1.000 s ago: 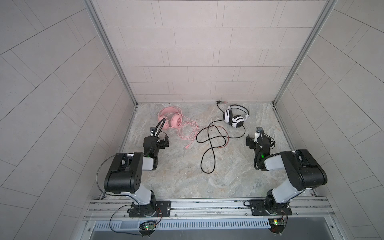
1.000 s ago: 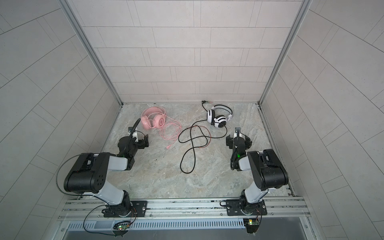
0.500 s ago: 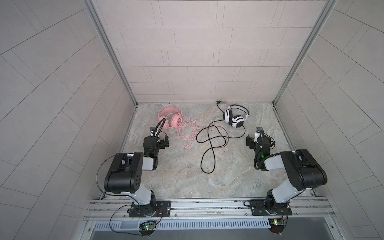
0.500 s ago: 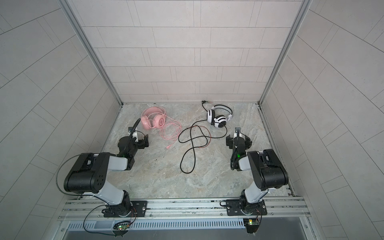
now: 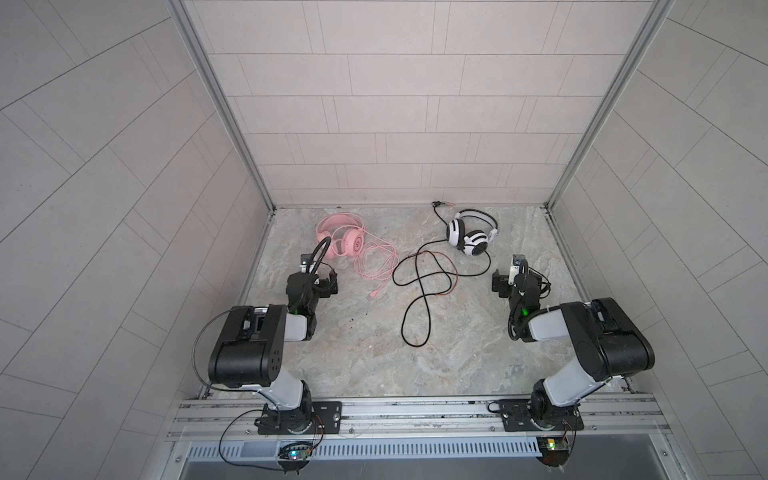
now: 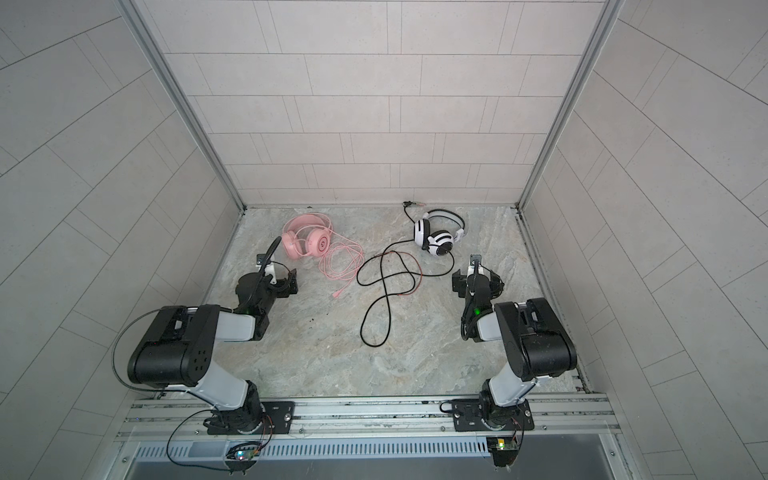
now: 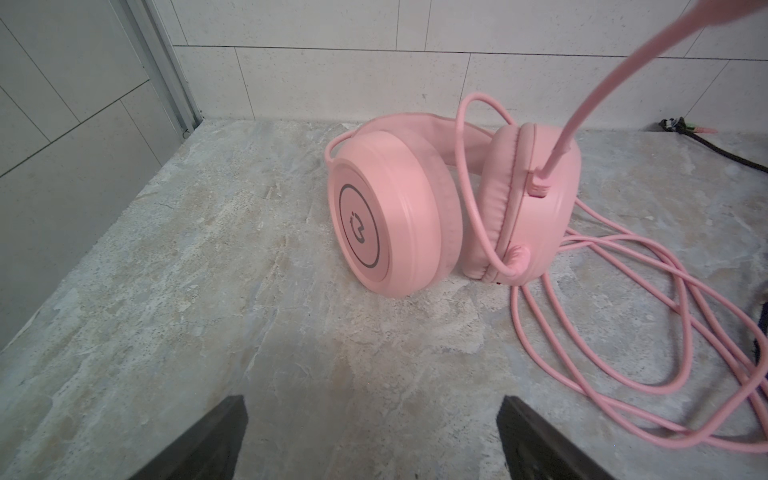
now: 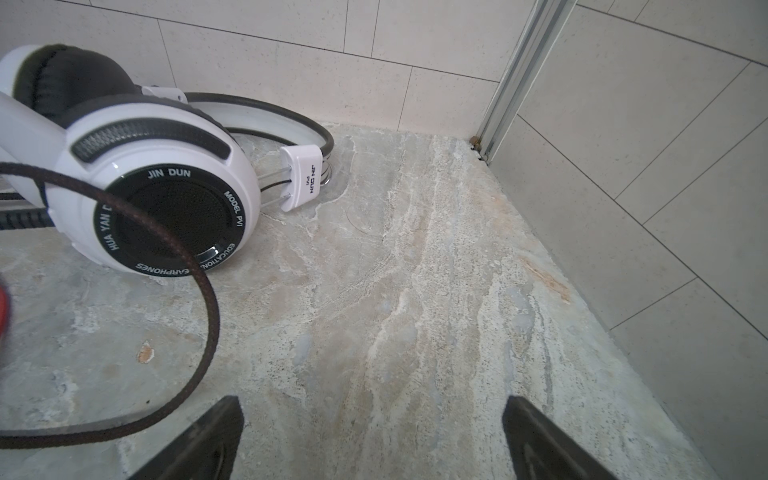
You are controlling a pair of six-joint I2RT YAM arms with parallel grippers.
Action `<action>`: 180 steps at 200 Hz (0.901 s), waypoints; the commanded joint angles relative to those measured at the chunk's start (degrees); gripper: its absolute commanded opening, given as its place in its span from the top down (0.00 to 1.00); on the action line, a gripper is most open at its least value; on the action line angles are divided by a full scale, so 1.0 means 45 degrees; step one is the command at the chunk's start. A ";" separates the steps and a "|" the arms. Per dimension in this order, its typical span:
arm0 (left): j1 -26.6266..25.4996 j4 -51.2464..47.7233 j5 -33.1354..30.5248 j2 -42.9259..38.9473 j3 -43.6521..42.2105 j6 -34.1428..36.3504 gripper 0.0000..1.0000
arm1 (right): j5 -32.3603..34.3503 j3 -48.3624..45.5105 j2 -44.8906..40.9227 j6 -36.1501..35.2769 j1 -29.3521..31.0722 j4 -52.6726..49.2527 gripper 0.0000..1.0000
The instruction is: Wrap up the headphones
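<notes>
Pink headset [image 5: 345, 243] lies on worktop [image 5: 457, 353] just ahead of my left gripper [image 7: 372, 411], released, empty. Striped headset [image 5: 471, 241] well apart from it, by right gripper [image 8: 372, 401], likewise released. Black cable [image 5: 422, 291] loops near pink cable [image 7: 515, 316]: tangling likely if I drag it.

Front floor [image 5: 457, 353] bare; black cable [image 5: 404, 328] loops across middle; pink cable [image 5: 376, 262] coils just beside it.

Probably a robot lab cell: 3 tiled walls [image 5: 395, 104], marbled floor [image 5: 457, 353], 2 arms [image 5: 249, 349] on aluminium rail [image 5: 415, 411].
</notes>
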 commanded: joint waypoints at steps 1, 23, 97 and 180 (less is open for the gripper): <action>0.0036 0.0219 0.0122 0.0055 0.0160 0.0085 0.00 | -0.0001 0.0114 -0.0175 -0.0110 0.0032 0.0025 0.01; 0.0021 0.0217 0.0117 0.0055 0.0159 0.0085 0.00 | -0.0001 0.0115 -0.0176 -0.0083 0.0048 0.0026 0.01; 0.0000 0.0202 0.0169 0.0084 0.0198 0.0105 0.00 | -0.0112 -0.0615 -0.1678 -0.0318 0.0158 0.0212 0.01; -0.0004 -0.0456 -0.0078 -0.0721 0.0238 0.0037 0.00 | -0.0598 0.1677 -0.9570 0.4152 0.0110 -0.9191 0.00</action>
